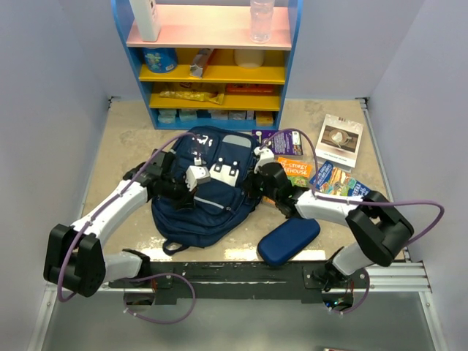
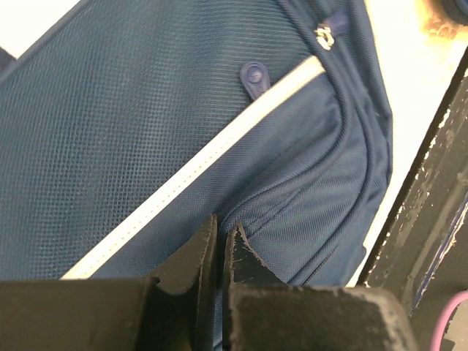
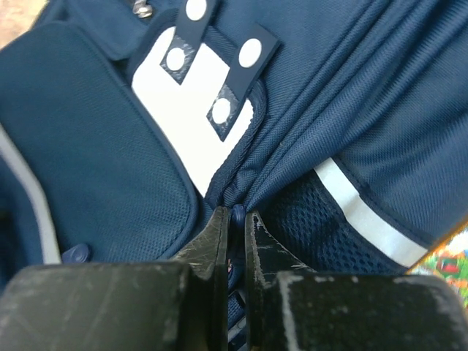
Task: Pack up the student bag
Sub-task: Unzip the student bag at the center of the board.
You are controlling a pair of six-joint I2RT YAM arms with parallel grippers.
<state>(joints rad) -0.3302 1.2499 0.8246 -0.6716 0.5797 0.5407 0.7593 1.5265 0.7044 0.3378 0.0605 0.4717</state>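
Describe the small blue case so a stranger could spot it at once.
Find the navy backpack in the middle of the table. To its right, close to the near edge, lies the oblong blue case. It is plain and strapless, unlike the backpack, and one solid colour, unlike the picture books behind it.

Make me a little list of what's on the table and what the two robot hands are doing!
Bag: student bag, navy, lying mid-table
Left hand: left gripper shut, pinching bag fabric below the light stripe
Right hand: right gripper shut, pinching a fold beside the white label patch
Case: dark blue zip case, on the table right of the bag, outside it
Reading: books right of the bag, not packed
Back: shelf holding bottles and packets
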